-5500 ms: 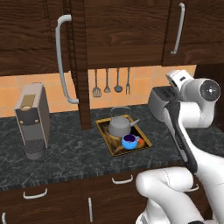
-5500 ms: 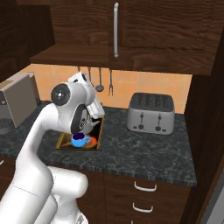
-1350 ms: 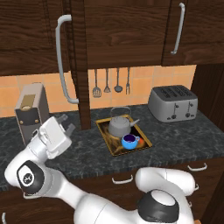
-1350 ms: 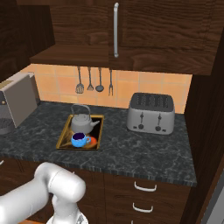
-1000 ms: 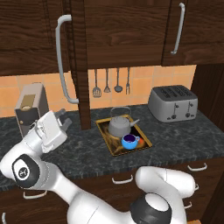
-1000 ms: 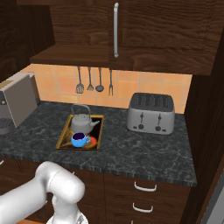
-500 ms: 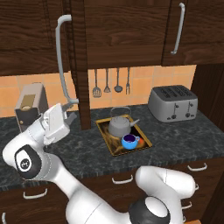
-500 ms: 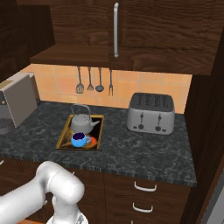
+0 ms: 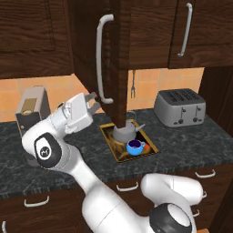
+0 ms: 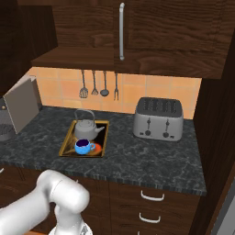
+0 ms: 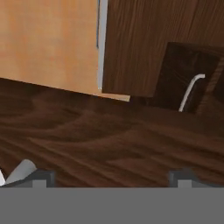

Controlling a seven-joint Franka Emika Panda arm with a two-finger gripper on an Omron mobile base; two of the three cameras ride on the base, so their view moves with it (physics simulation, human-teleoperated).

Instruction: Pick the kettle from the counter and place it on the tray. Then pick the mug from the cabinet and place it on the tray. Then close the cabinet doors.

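I see my claw (image 9: 96, 103) spread wide just beside the swung-out cabinet door (image 9: 119, 68), nothing pinched, while the kettle (image 10: 86, 125) and mug (image 10: 83, 147) sit on the tray (image 10: 67, 139).

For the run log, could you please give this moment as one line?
kettle and mug: on tray | cabinet door: ajar | gripper: fingers open, empty, at door

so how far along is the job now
Done: the squat grey metal kettle and small blue mug sit on the gold-rimmed tray. In hand: the open end effector is at the ajar dark wood cabinet door. Left: closing the doors.
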